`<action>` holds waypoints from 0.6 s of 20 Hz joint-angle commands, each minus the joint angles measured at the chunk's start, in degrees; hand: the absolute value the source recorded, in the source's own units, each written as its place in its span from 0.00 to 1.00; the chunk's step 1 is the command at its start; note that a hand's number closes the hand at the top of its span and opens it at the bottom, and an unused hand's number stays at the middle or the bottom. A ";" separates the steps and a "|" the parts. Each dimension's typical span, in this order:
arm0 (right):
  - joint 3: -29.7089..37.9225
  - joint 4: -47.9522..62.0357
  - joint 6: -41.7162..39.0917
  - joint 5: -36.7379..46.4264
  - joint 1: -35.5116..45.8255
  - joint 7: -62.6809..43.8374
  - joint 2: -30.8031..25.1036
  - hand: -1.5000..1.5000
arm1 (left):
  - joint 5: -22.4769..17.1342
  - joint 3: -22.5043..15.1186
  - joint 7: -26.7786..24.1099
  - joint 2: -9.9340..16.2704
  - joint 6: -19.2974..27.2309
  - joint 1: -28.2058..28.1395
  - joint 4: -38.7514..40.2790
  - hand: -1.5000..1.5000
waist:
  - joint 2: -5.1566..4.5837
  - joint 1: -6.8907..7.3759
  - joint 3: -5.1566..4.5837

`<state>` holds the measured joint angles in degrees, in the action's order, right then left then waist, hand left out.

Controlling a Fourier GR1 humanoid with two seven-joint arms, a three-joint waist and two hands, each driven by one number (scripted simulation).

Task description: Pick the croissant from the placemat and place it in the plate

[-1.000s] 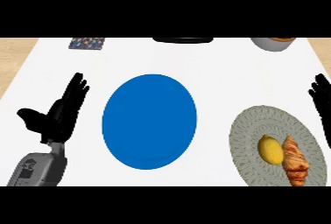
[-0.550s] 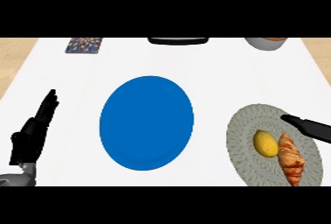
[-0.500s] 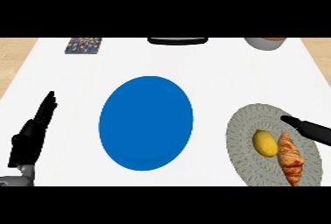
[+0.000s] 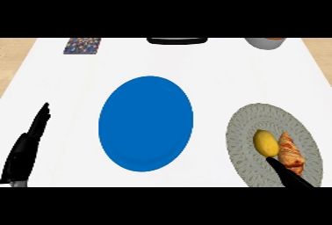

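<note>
my right hand (image 4: 290, 175), fingers straight and pressed together, comes in at five o'clock of the croissant (image 4: 292, 152), ready to scoop it toward the blue plate (image 4: 146, 124).

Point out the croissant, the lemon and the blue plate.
croissant (image 4: 292, 152), head view, middle of its crust.
lemon (image 4: 265, 143), head view, centre of its peel.
blue plate (image 4: 146, 123), head view, bare middle of its face.

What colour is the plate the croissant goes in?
Solid blue; the plate shows best in the head view.
</note>
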<state>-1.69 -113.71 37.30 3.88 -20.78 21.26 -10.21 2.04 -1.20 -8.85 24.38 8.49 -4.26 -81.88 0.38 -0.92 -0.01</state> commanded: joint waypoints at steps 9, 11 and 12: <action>-2.21 -10.09 -7.09 21.13 -17.44 -29.50 -14.23 0.00 | 1.59 -0.22 0.59 0.14 -0.24 0.66 -2.55 0.50 | -0.94 1.54 -0.29; -1.82 -12.12 -8.92 24.42 -17.57 -35.92 -14.85 0.00 | 1.77 -0.17 -0.61 -1.15 0.38 -0.80 -1.18 0.50 | -0.79 1.50 -0.22; -2.52 -13.43 -11.68 25.37 -16.07 -40.44 -15.91 0.00 | 1.83 0.13 0.26 -0.62 0.05 1.38 -1.03 0.50 | -0.88 1.60 -0.22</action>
<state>-4.42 -124.35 30.07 23.75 -37.40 -6.76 -22.83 3.12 -1.04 -8.65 24.23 8.19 -4.62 -83.82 -0.30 0.34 -0.22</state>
